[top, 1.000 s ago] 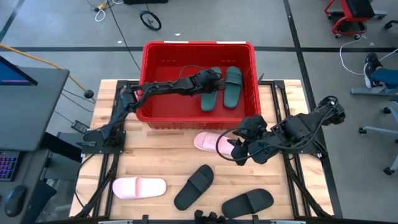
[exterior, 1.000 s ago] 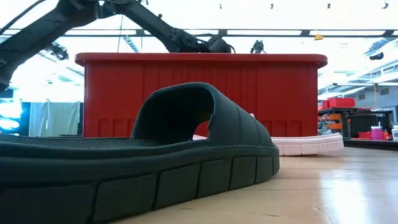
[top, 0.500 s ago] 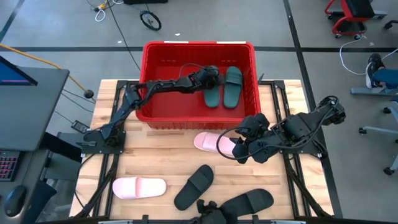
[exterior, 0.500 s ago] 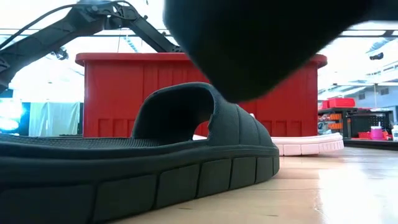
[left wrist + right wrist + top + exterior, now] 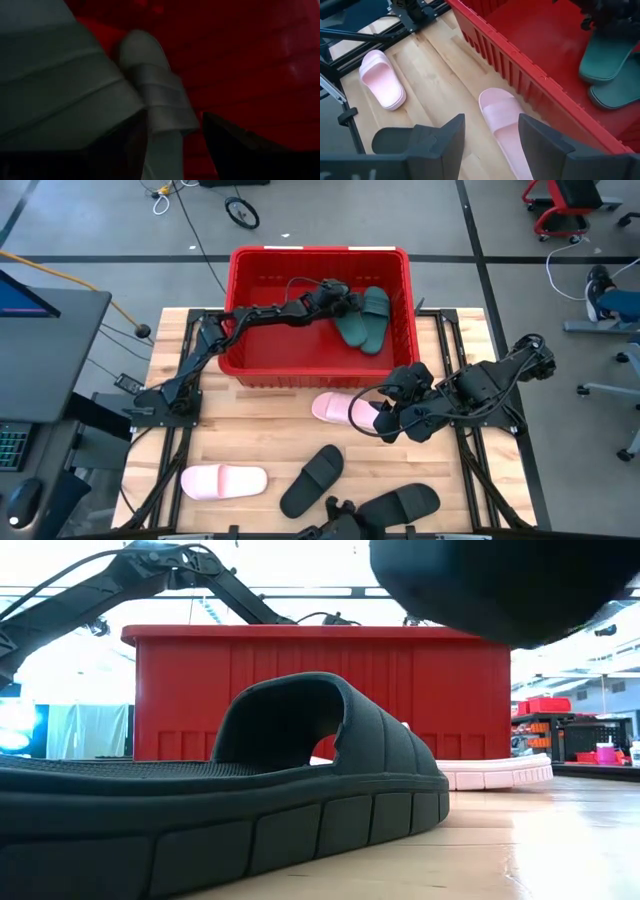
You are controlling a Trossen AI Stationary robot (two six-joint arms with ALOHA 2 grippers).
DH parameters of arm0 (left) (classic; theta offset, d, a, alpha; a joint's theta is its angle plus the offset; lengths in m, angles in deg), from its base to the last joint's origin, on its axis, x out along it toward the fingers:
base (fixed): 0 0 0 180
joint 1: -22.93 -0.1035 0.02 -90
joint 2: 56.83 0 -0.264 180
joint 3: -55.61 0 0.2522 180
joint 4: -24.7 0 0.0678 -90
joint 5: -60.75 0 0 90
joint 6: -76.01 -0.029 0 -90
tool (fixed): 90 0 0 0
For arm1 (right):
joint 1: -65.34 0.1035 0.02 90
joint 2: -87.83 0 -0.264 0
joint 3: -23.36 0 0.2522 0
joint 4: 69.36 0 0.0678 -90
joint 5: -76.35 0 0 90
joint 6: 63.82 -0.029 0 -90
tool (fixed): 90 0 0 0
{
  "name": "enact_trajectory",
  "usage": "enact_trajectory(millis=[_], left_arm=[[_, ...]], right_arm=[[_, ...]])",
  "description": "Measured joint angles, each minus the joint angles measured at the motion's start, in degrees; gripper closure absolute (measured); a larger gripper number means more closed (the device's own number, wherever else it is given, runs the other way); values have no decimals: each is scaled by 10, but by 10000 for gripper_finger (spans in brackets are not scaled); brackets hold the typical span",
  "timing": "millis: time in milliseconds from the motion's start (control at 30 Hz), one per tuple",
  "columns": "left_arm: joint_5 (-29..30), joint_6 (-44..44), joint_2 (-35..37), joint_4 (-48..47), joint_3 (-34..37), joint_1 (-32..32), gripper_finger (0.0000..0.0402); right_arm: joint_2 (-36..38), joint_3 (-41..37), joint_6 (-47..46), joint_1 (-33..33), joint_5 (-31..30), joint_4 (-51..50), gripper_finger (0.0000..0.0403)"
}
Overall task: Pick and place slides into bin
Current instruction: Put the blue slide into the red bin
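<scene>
Slides: two green ones (image 5: 362, 320) lie in the red bin (image 5: 250, 365); two pink (image 5: 224, 481) and two black (image 5: 312, 479) lie on the tabletop (image 5: 250, 430). Left pincer (image 5: 342, 302) hangs open over the green pair; right pincer (image 5: 383, 418) gapes above a pink slide (image 5: 338, 408).

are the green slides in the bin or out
In: both dark green slides lie inside the red bin, beside the left gripper.

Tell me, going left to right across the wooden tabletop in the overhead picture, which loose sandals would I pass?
Pale pink foam sandal → black foam sandal → second pale pink foam sandal → second black foam sandal.
</scene>
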Motion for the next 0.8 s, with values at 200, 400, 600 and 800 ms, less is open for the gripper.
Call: enact_trajectory(millis=[200,400,600,800], left_arm=[[-3,-16,0,-37,0,17,217],[-27,-39,0,-106,0,24,219],[-30,-70,0,-116,0,27,229],[-49,-68,3,-116,0,23,230]], right_arm=[[0,0,-9,0,0,0,213],[0,0,-13,5,0,0,213],[-3,0,-19,22,-2,1,213],[-4,0,-38,44,-5,0,213]])
